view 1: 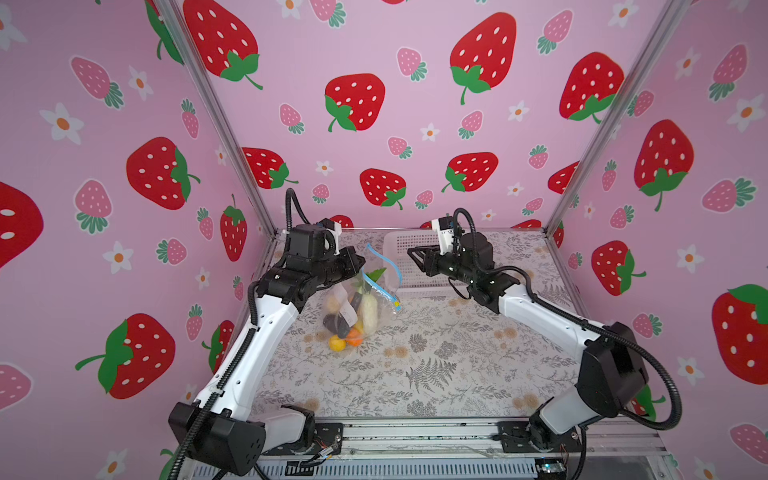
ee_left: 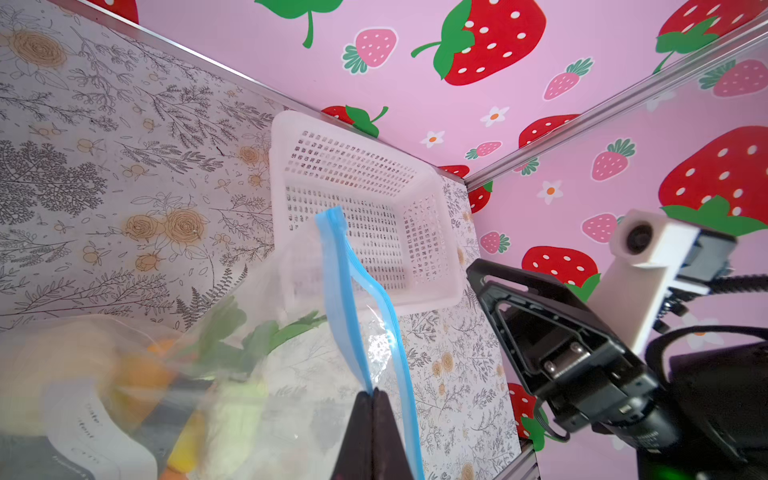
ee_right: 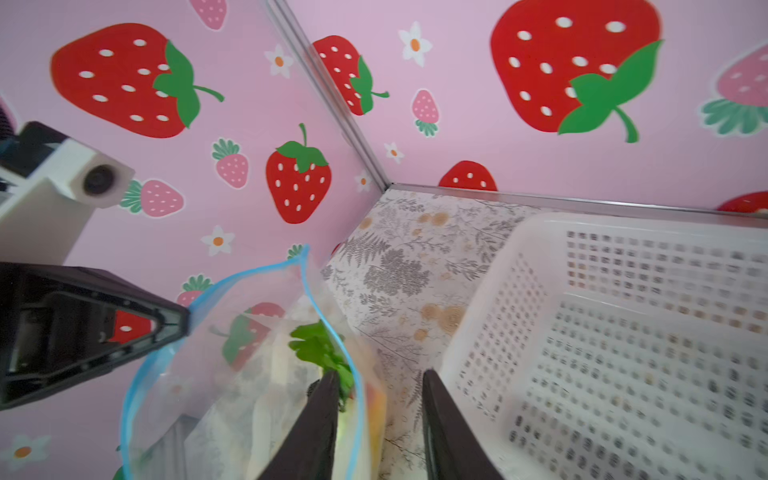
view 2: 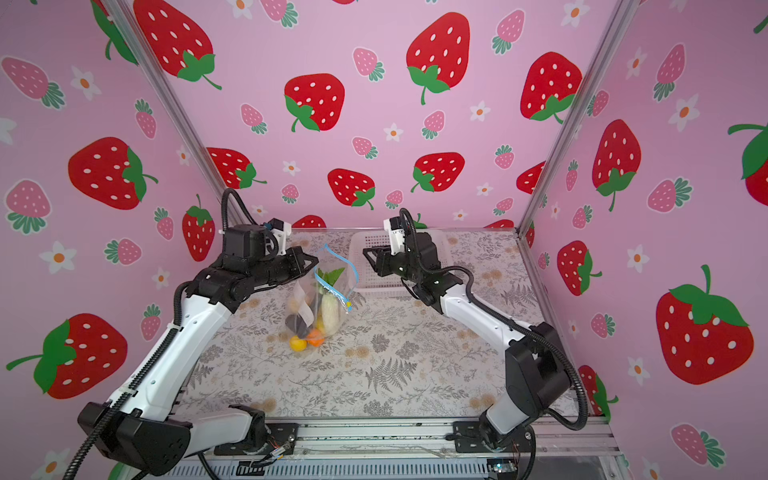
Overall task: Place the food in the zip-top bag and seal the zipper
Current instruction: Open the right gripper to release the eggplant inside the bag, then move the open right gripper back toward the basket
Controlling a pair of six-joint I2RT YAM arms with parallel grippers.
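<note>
- Two grippers sit at the bag's mouth. The left gripper (ee_left: 374, 409) has its jaws pressed together on the zipper (ee_left: 345, 299), pinching one blue strip partway along.
- The right gripper (ee_right: 380, 374) has its jaws apart and clamps nothing. In both top views its tips are near the mouth at about 2 o'clock of it, not touching.
- The zipper's two blue strips bow away from each other, so the mouth gapes unsealed. They meet only at their ends, one of which is yellowish and lies at 4 o'clock of the mouth.
- The zip-top bag (view 1: 382, 316) hangs from the left gripper's pinch with its mouth up. It lies at about 10 o'clock of the table's centre, and a white label shows on its side.
- All the food (view 1: 353, 320) I can see is inside the bag:
  - a green leafy top (view 1: 376, 274) up at the mouth;
  - a white cob-shaped piece (view 1: 369, 309) below the leafy top;
  - a dark eggplant-like piece (view 1: 336, 324) at 8 o'clock of the cob-shaped piece;
  - a yellow lemon (view 1: 337, 344) and an orange piece (view 1: 354, 338) at the 6 o'clock end.
- I cannot tell whether that lower end bears on the floral tabletop (view 1: 415, 365).
- The white perforated basket (view 1: 419, 282) stands at 2 o'clock of the bag, against the far edge.
</note>
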